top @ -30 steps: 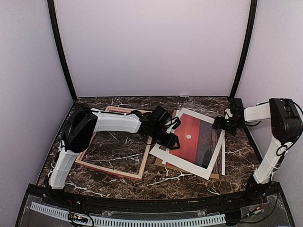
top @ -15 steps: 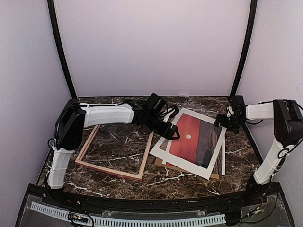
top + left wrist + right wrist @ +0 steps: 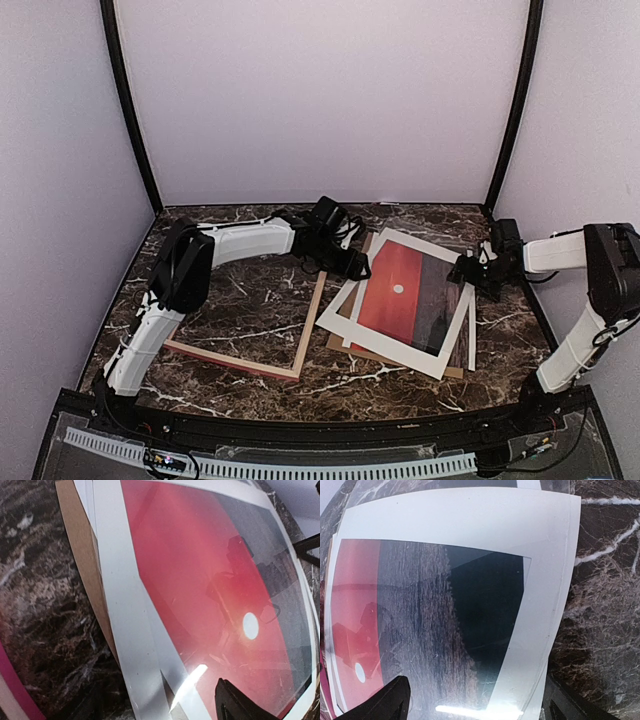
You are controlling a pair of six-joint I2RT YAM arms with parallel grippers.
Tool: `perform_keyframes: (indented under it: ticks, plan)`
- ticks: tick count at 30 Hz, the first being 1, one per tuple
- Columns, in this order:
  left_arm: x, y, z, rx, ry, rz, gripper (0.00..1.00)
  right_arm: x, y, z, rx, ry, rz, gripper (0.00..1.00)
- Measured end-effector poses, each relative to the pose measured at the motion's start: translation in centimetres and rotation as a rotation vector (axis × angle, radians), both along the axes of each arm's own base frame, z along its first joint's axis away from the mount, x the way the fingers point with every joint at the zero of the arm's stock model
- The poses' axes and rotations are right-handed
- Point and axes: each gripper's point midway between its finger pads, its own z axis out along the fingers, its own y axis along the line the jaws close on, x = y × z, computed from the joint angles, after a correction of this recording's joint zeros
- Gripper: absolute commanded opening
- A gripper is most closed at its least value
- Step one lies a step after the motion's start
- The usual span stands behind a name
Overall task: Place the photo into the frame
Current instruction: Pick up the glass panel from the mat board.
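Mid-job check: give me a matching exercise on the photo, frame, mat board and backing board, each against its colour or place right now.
Things:
1 photo
2 frame
3 mat board
4 backing board

Descriptions:
A plain brown, peeking out beneath the others
B thin wooden rails, lying on the left
C white, with a rectangular cut-out
D red sky, small white sun

Pairs: 1-D, 2-B, 3-C, 4-A
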Motion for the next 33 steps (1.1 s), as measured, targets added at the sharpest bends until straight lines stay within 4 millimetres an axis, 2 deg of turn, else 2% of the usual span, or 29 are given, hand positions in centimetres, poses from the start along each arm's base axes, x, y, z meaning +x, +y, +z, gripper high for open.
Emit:
perform_keyframes:
  ticks: [2, 9, 16, 26, 33]
  plan:
    - [-0.4, 0.1, -1.6, 0.028, 0.023, -0.001, 0.75, 0.1, 0.2, 0.0, 0.021, -0.017, -0.006, 0.88]
    - [-1.1, -0.2, -1.6, 0.016, 0.062, -0.007, 0.61, 0.5, 0.8, 0.1, 0.080, -0.059, -0.021, 0.76]
    - [-1.7, 0.2, -1.9, -0.009, 0.095, -0.023, 0.52, 0.4, 1.1, 0.1, 0.105, -0.052, -0.026, 0.66]
    - [-3.3, 1.0, -1.6, -0.021, 0.133, -0.034, 0.47, 0.0, 1.0, 0.3, 0.095, -0.047, -0.007, 0.63]
    - [-3.8, 0.6, -0.4, -0.065, 0.134, -0.059, 0.44, 0.0, 0.9, 0.4, 0.074, -0.055, 0.013, 0.61]
